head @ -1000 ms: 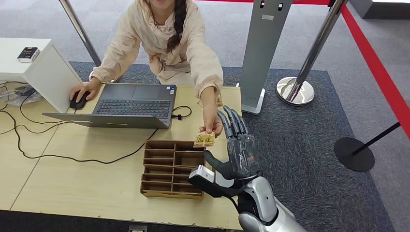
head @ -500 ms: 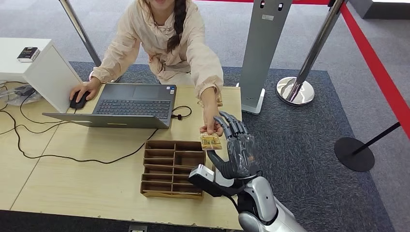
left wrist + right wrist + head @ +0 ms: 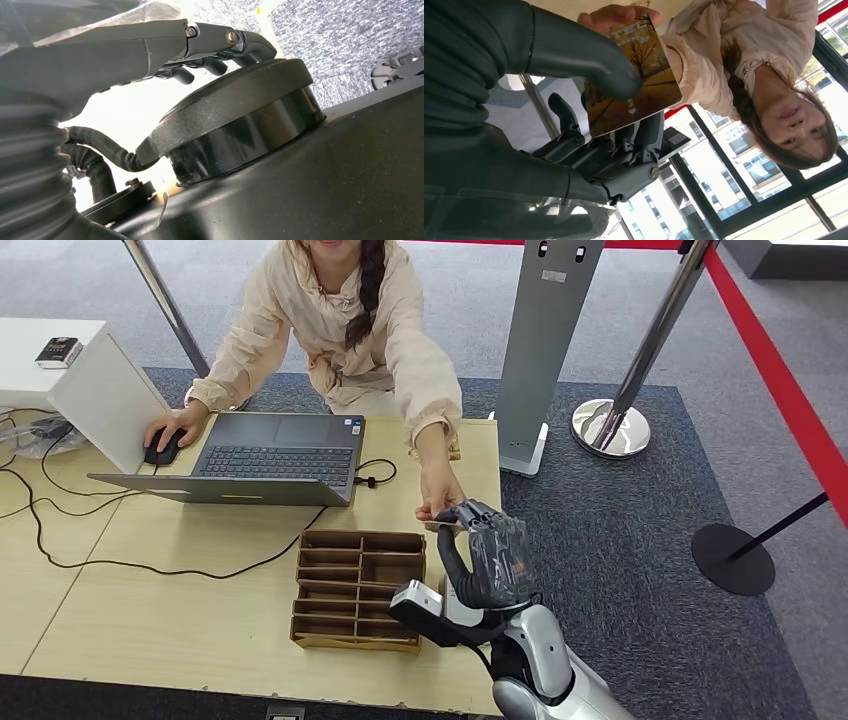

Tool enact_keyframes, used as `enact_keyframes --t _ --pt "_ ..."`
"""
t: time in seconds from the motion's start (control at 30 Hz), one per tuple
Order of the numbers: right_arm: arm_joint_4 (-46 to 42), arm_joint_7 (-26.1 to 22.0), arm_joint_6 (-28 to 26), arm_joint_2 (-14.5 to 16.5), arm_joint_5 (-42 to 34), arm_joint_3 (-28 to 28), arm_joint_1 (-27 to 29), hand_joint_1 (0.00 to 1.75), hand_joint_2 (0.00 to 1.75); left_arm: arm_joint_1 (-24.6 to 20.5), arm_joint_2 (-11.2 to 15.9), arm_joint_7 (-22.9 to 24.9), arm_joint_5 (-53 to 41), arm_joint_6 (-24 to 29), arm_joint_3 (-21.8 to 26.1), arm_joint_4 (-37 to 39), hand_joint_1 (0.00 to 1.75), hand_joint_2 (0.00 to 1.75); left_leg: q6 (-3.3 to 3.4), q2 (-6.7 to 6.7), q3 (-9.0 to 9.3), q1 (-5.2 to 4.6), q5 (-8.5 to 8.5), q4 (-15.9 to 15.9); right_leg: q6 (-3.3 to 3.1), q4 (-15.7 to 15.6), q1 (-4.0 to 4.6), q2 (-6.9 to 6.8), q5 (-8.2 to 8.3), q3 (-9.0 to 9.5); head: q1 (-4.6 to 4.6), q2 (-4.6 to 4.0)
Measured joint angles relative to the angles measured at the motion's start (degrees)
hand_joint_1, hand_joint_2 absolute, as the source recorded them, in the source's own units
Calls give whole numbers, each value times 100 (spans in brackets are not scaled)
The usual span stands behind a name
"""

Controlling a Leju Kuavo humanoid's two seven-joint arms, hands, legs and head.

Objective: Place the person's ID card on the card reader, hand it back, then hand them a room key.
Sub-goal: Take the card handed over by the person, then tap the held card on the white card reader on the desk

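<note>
1. Handover is the step in hand: the right robot hand (image 3: 487, 558) has its thumb and fingers folded round a card (image 3: 634, 80) with an autumn-tree print, and the person's hand (image 3: 437, 492) pinches the card's far end, so both hold it at once. Whether this is the ID card or the room key I cannot tell from the print.
2. The card sits just off the far right corner of the cardboard tray (image 3: 357, 589), raised above the table (image 3: 150, 620), with the person's fingertips touching the robot fingers (image 3: 478, 512).
3. The left robot hand (image 3: 210, 47) shows from its own wrist camera with fingers bent inward and nothing visibly in them; it reads as clenched on nothing.
4. Next move, as I judge it: one party must let go before the card travels. If the robot is receiving, it should wait for the person's pinch to loosen, then draw back toward itself; if giving, it should ease its thumb off.
5. Room: the table's right edge lies right beside the tray's right side, so the hand works nearly over that edge, above the carpet. The laptop (image 3: 270, 455) and its cable (image 3: 150, 565) lie beyond and left of the tray, away from a straight pull-back.
</note>
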Motion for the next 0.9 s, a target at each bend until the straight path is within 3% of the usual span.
enact_keyframes --t 0.47,0.9 --pt "-3 -53 0 54 42 -42 -19 175 175 -6 0 -14 0 -4 -25 4 0 175 0 0 0 0 0 0 0 0 0 0 0 0 0 0" --pt "-156 770 62 -176 239 32 -661 175 175 -26 0 -62 33 -13 -125 14 0 175 0 0 1 0 1 0 0 0 -1 0 0 1 -1 0"
